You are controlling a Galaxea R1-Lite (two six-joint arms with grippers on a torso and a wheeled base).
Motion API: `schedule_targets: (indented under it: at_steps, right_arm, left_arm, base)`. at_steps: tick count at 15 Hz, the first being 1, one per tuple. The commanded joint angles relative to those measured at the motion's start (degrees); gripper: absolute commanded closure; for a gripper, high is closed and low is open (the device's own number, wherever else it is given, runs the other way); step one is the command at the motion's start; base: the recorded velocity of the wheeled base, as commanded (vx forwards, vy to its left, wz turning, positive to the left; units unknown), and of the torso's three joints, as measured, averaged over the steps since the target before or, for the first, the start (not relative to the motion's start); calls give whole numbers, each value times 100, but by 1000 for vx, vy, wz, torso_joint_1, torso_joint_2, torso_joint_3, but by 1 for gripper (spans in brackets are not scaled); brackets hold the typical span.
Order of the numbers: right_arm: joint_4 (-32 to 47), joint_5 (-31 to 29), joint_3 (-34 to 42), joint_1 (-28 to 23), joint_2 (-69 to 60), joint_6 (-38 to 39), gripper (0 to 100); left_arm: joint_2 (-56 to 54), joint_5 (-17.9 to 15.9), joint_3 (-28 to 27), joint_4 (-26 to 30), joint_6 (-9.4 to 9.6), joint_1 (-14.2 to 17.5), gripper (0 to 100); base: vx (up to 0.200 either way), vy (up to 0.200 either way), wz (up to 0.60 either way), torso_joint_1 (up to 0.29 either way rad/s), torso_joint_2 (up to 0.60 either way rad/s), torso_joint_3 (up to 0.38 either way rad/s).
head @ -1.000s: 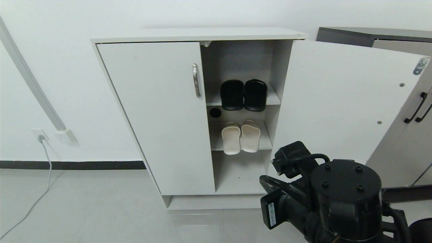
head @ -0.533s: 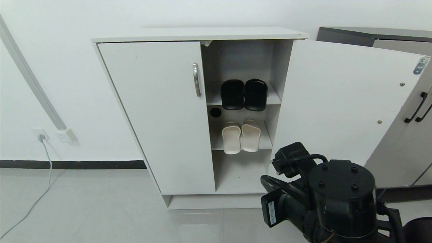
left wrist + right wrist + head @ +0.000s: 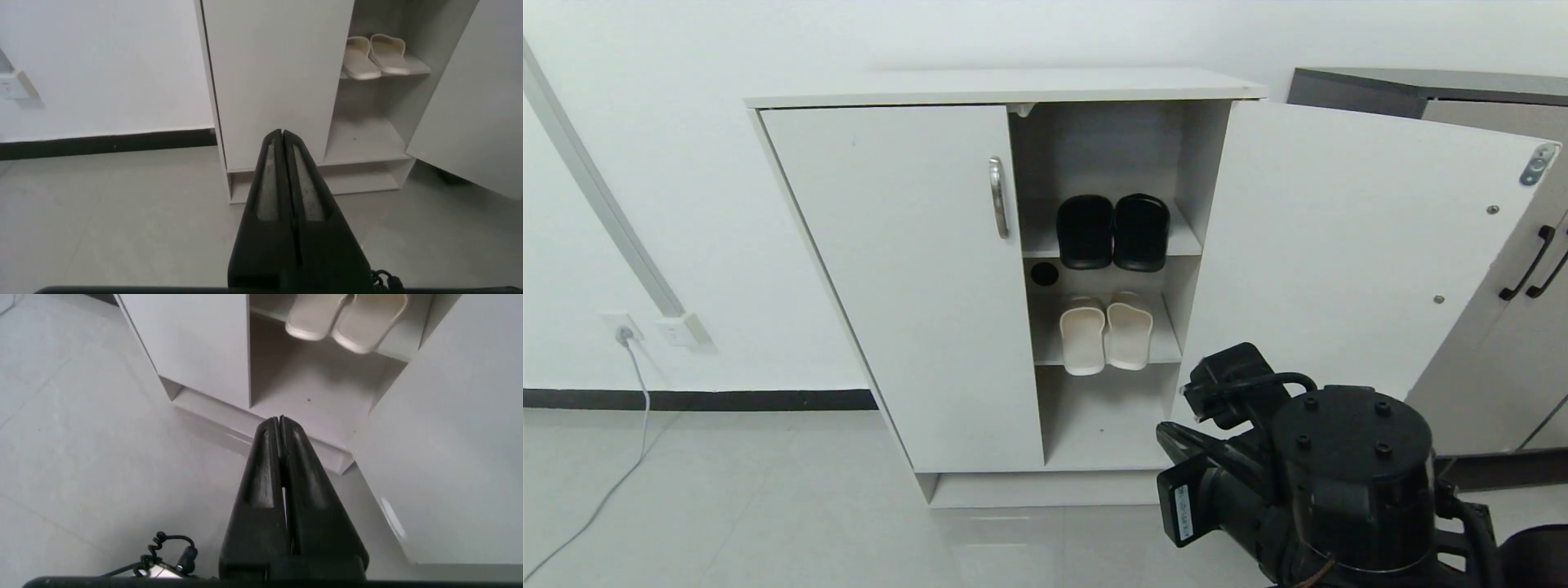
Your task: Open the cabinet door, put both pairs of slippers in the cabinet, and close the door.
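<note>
Behind glossy floor tiles (image 3: 768, 506), a white laminate cabinet (image 3: 890, 286) is standing mid-frame, its right door (image 3: 1339, 245) hanging open before a grey cupboard (image 3: 1494, 359). On the upper shelf rounded black slippers (image 3: 1112, 231) are resting, cream slippers (image 3: 1106, 332) below. Both the left pincer (image 3: 282, 135) and right pincer (image 3: 280, 421) are pressing their tips together.

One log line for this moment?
black slippers: upper shelf | white slippers: lower shelf | right door: open | left claw: shut | right claw: shut

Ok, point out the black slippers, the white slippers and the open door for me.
black slippers (image 3: 1085, 233), head view, on the left one's top.
white slippers (image 3: 1083, 336), head view, on the left one's top.
open door (image 3: 1347, 245), head view, middle of its inner face.
</note>
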Motion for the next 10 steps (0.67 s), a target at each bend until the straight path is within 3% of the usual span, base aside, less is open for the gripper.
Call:
schedule_targets:
  at_steps: [1,3,10]
  right_arm:
    - [6,-1,9,0,-9,-3,100]
    - [6,-1,9,0,-9,-3,100]
    - [6,-10,0,0,-26,-12,100]
  left_arm:
    - [0,0,0,-7,-1,0,100]
    - [0,0,0,-7,-1,0,100]
    - [0,0,0,2,-1,0,100]
  base:
    - [0,0,0,2,-281,-300]
    - [0,0,0,29,-156,-344]
    - [0,0,0,81,-497,-353]
